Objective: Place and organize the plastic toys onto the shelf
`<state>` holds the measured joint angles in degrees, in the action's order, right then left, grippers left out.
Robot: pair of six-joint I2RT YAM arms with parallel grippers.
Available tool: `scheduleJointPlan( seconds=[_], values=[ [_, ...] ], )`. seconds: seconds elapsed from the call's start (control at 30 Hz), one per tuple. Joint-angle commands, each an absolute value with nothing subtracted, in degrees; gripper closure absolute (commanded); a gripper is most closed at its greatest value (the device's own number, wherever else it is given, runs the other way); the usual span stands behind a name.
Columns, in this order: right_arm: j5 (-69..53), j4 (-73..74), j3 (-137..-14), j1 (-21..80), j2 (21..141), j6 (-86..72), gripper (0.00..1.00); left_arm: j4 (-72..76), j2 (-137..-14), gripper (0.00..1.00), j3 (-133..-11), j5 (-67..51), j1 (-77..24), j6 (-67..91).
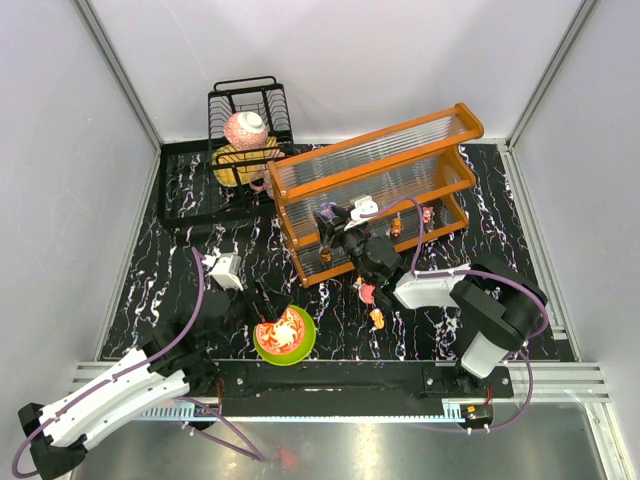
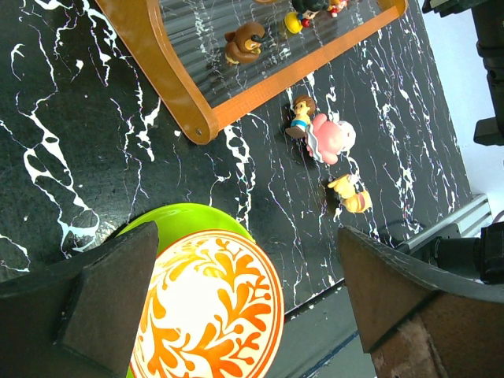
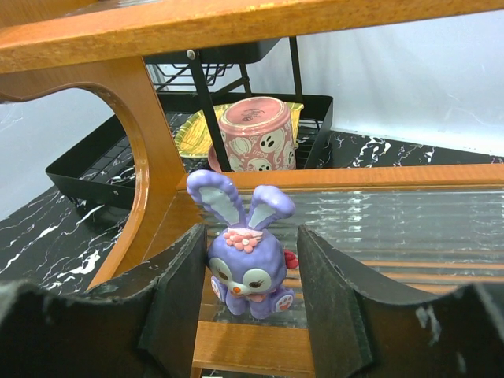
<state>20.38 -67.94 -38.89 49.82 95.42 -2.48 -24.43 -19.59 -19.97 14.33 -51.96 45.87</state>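
Observation:
The shelf [image 1: 372,152] is an orange-framed rack with clear ribbed panels. A purple bunny toy [image 3: 246,260] stands on its middle tier near the left end post [image 3: 150,157]. My right gripper [image 3: 250,291] is open, one finger on either side of the bunny, with a gap on the right. A brown toy [image 2: 244,41] and a yellow-and-black one [image 2: 303,12] stand on the lower tier. On the mat in front lie a pink-and-white round toy [image 2: 335,138], a small brown-haired figure [image 2: 301,114] and an orange toy [image 2: 352,195]. My left gripper [image 2: 248,291] is open and empty above the bowl.
A green-rimmed bowl [image 2: 181,216] with an orange pattern sits at the near edge of the mat, also in the top view [image 1: 285,333]. A black wire dish rack [image 1: 248,110] at the back left holds a pink cup [image 3: 256,134] and a yellow dish.

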Motion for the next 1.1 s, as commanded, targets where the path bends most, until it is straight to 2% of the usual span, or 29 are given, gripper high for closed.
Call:
scheduleJointPlan(
  seconds=[0.0, 0.1, 0.47, 0.57, 0.73, 0.87, 1.07],
  values=[
    [21.97, -71.72, -38.58, 49.39, 94.66, -2.55, 0.43, -23.29, -19.34, 0.01, -19.69, 15.56, -52.03, 45.61],
    [21.71, -71.54, -38.5, 49.31, 94.48, -2.55, 0.37, -23.29, -19.16, 0.01, -19.42, 15.38, -52.12, 45.88],
    [21.1, -70.93, -38.58, 49.39, 93.34, -2.37, 0.28, -23.47, -18.9, 0.01, -19.6, 15.64, -52.12, 45.79],
    [20.04, -70.75, -38.58, 49.39, 92.99, -2.29, 0.16, -23.47, -19.07, 0.01, -19.77, 15.73, -52.03, 45.7],
    [18.9, -70.93, -38.32, 49.39, 92.73, -2.99, 0.05, -23.64, -19.42, 0.01, -20.48, 15.64, -52.12, 45.7],
    [17.84, -70.14, -37.53, 49.39, 90.54, -3.52, 0.0, -24.87, -19.25, 0.01, -21.71, 15.91, -52.12, 45.7],
    [18.02, -64.17, -34.2, 49.39, 82.19, -3.78, 0.0, -27.77, -18.37, 0.01, -23.81, 17.31, -52.03, 45.27]
  ],
)
